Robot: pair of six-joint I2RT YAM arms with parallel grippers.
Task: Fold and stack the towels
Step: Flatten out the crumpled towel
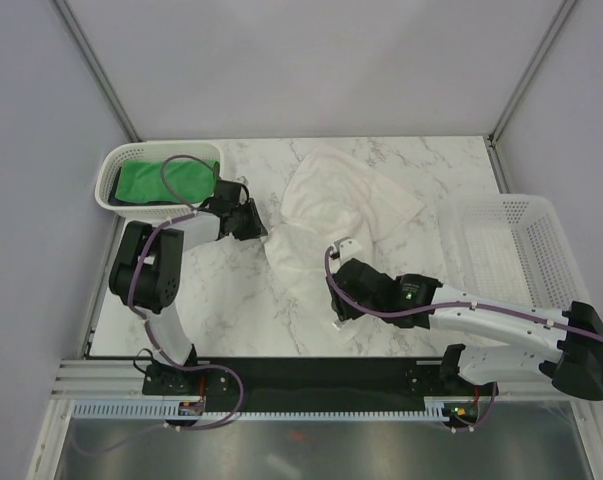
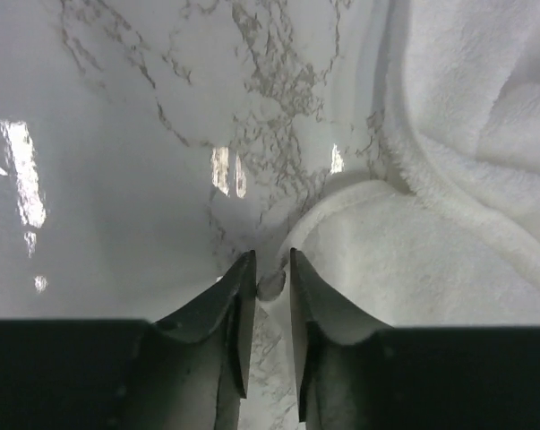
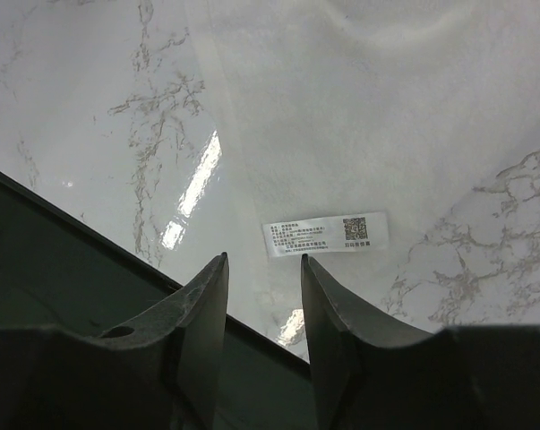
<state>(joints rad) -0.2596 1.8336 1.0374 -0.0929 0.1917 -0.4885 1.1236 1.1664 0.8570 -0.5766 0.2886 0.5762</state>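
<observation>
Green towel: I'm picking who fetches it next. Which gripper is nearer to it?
Left. The left gripper is beside the basket holding the green towel, at the white towel's edge. The right gripper is well beyond, at the white towel's near edge.

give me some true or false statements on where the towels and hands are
1. The green towel lies in the left basket. True.
2. The white towel sits folded in the right basket. False: it lies spread on the table.
3. The left hand is at the white towel's edge. True.
4. The green towel is stacked on the white towel. False: they lie apart.
5. A printed label shows on the white towel by the right hand. True.
</observation>
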